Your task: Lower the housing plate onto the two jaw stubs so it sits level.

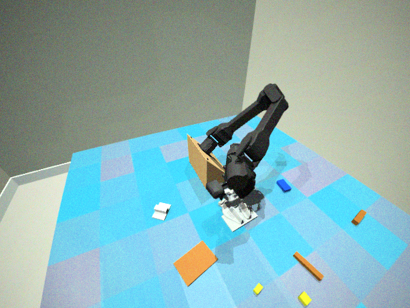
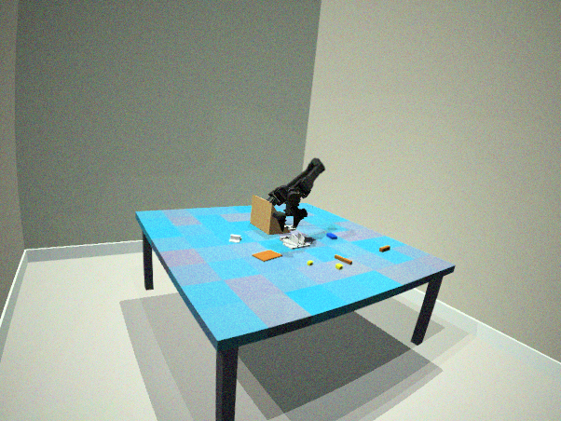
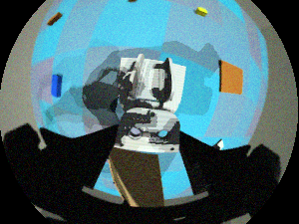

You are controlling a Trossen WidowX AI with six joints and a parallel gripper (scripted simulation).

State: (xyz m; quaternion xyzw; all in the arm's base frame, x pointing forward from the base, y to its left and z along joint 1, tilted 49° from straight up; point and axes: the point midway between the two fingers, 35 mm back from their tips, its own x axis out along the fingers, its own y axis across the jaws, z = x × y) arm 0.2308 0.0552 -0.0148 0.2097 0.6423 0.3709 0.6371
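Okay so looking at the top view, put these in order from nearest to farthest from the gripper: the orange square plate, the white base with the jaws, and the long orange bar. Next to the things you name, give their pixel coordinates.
1. White base with the jaws (image 1: 233,225) (image 2: 298,246) (image 3: 177,79): just below the gripper (image 1: 235,195) (image 2: 291,228) (image 3: 149,130).
2. Orange square plate (image 1: 195,263) (image 2: 266,255) (image 3: 231,78): lower left.
3. Long orange bar (image 1: 308,266) (image 2: 343,259): lower right.

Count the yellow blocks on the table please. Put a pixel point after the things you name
2: one (image 1: 258,289) (image 2: 309,263) near the orange bar's lower end, the other (image 1: 304,298) (image 2: 339,266) (image 3: 201,11) beyond it to the right in the top view.
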